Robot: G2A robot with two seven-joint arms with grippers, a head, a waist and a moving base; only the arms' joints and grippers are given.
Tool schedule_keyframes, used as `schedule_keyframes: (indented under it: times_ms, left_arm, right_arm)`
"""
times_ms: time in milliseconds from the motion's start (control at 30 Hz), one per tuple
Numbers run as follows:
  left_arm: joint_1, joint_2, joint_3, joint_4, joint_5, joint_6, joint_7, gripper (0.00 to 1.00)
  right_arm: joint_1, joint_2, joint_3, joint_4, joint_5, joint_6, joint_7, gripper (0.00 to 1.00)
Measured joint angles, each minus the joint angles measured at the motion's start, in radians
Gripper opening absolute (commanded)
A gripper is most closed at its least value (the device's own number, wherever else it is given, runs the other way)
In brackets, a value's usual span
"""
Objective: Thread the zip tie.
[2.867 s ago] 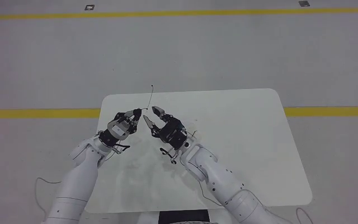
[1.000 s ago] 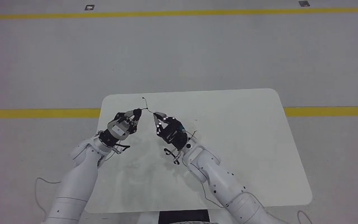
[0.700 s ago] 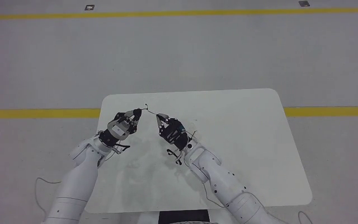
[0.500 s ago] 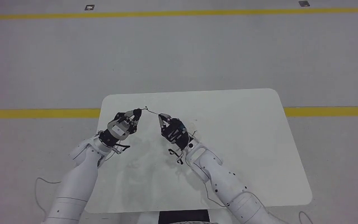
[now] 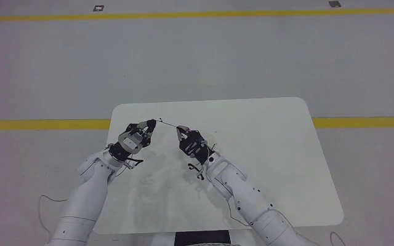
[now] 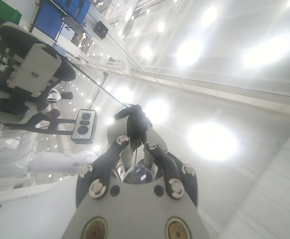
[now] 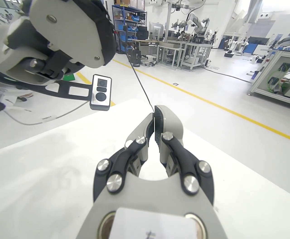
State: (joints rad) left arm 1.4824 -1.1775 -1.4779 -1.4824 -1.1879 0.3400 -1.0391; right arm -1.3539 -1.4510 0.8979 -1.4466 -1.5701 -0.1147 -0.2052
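Robotics lab, workbenches point(image 7: 179, 53), other robot arms point(image 7: 195, 20), yellow floor lines point(image 7: 215, 104)

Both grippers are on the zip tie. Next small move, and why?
Probably open the right gripper and let go of the zip tie, leaving it hanging from the left gripper. Both are shut on the zip tie, which runs straight and taut between them, so the left gripper can keep hold of it when the right one opens.

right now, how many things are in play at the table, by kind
zip tie: 1
end effectors: 2, the left end effector and the right end effector, both shut on the zip tie
table: 1
total: 4
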Motion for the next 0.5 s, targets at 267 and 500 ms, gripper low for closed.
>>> schedule_keyframes:
  times_ms: [267,500]
  left_arm:
    - [0.0,0.0,0.0,0.0,0.0,0.0,0.0,0.0]
    - [0.0,0.0,0.0,0.0,0.0,0.0,0.0,0.0]
  right_arm:
    - [0.003,0.01,0.004,0.004,0.0,0.005,0.004,0.0]
    - [-0.008,0.016,0.016,-0.007,0.02,0.011,0.001,0.9]
